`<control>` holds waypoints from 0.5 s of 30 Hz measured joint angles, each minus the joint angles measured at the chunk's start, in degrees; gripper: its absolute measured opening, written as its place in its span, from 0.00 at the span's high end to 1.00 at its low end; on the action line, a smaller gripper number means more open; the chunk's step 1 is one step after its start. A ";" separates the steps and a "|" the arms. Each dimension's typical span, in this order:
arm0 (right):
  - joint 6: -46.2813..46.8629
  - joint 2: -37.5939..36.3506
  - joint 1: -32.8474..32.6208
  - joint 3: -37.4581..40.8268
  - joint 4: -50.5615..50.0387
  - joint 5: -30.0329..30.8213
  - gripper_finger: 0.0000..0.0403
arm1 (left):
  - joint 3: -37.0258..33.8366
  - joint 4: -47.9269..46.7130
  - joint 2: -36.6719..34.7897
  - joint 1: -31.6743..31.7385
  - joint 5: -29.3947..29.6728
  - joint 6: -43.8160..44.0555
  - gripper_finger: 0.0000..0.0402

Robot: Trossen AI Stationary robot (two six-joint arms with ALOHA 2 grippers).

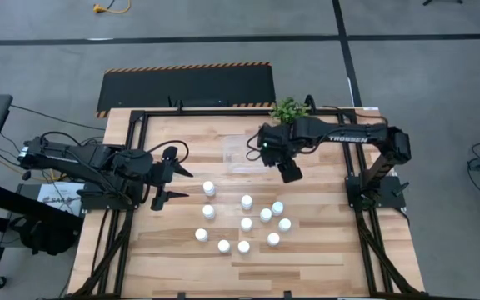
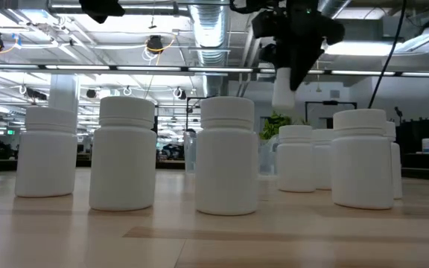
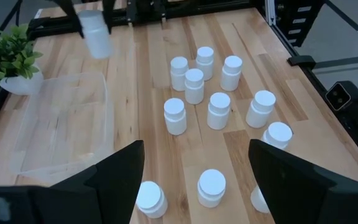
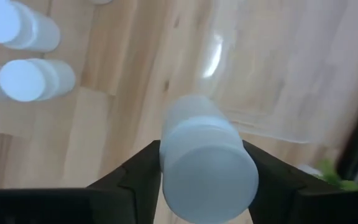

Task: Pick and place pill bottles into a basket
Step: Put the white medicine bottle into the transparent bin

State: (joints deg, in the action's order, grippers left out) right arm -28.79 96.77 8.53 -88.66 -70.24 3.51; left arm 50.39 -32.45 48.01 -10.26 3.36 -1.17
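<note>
Right gripper (image 4: 207, 168) clamped on a bottle (image 4: 207, 165), aloft just beside the bin (image 3: 61, 124). Left gripper (image 3: 194, 168) apart, waiting at table's left edge. Probably light, rigid, smooth plastic; best pinched mid-body, below the cap.

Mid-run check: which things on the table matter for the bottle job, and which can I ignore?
Job:
- held pill bottle, clamped in right gripper above the table
- standing pill bottles
- clear bin, nothing in it yet
- left gripper, open, waiting at left

Ignore:
- potted plant
</note>
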 joint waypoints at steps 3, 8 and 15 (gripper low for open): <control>-1.62 0.02 1.59 -0.54 1.49 0.02 0.57 | 0.00 0.31 0.00 0.00 0.00 0.02 0.31; -4.17 0.04 4.08 -0.66 3.51 0.09 0.52 | 0.00 0.31 0.00 0.01 0.13 0.19 0.31; -6.38 2.30 6.06 -0.73 6.29 0.22 0.57 | 0.00 0.28 0.00 0.02 0.43 0.82 0.31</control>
State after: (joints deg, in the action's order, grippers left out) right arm -35.17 99.07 14.59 -89.40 -63.94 3.73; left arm 50.39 -32.16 48.01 -10.24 3.79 -0.35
